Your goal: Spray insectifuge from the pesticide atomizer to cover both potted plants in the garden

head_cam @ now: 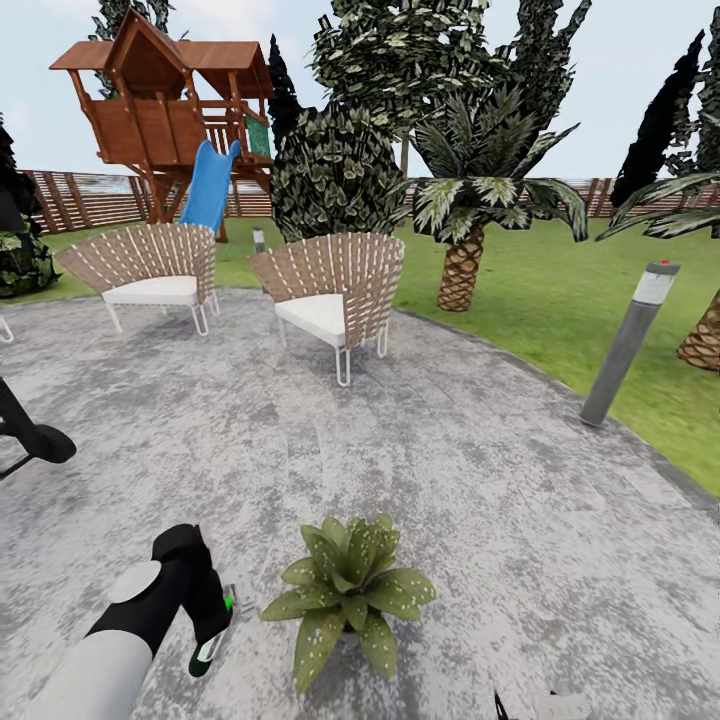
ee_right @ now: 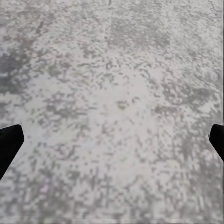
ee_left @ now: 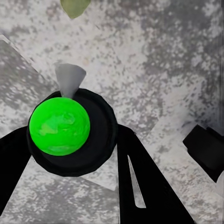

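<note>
Left hand (head_cam: 205, 610) clamped on atomizer (head_cam: 213, 645) beside potted plant (head_cam: 350, 590); right hand (ee_right: 112, 140) apart; wicker chairs (head_cam: 335, 290) beyond.

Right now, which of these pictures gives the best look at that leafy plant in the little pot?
The head view: the potted plant shows whole there, a rosette of pointed, white-speckled leaves on the stone patio, beside the left gripper. The left wrist view catches what looks like one leaf tip at its edge. The right wrist view shows bare paving.
</note>
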### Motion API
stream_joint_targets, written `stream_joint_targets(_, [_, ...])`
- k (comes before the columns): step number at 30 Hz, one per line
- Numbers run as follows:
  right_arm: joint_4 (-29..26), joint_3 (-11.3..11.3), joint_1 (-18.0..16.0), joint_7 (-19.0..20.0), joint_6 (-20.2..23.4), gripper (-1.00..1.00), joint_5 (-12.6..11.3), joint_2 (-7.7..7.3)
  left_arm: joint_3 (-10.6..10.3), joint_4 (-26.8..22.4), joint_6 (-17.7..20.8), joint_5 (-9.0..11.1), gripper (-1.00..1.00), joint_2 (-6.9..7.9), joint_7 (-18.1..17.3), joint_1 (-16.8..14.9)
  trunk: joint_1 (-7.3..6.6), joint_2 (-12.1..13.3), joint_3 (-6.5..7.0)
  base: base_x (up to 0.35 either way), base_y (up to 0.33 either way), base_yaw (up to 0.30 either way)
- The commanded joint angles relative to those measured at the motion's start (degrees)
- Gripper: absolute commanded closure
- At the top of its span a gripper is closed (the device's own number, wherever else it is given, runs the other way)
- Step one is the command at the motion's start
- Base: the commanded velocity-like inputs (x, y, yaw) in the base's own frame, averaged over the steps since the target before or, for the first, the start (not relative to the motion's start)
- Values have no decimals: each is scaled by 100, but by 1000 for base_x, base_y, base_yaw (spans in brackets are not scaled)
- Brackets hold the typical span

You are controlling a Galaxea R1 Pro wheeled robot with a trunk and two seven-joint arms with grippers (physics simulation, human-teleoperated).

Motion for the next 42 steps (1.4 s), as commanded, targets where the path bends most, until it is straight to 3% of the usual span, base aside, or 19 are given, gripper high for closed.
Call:
stream_joint_targets(1, [6,-36,-4,-16,-20,-100,60,1,8,-12,62,-21,100,-7,-34,-6,-4,-2,-5,-305,0,0])
stream_joint_targets(8, [6,-36,-4,-16,-20,-100,59,1,9,-215,91,-21,100,-23,-35,-36,-4,-2,-5,-204,126,-25])
stream_joint_targets(26, [6,-36,-4,-16,-20,-100,60,1,10,-232,124,-27,100,-65,-26,-66,-4,-2,-5,-3,60,-260])
stream_joint_targets(42, [8,-36,-4,-16,-20,-100,54,1,9,-230,173,-84,100,-76,-8,-73,-4,-2,-5,122,280,-64])
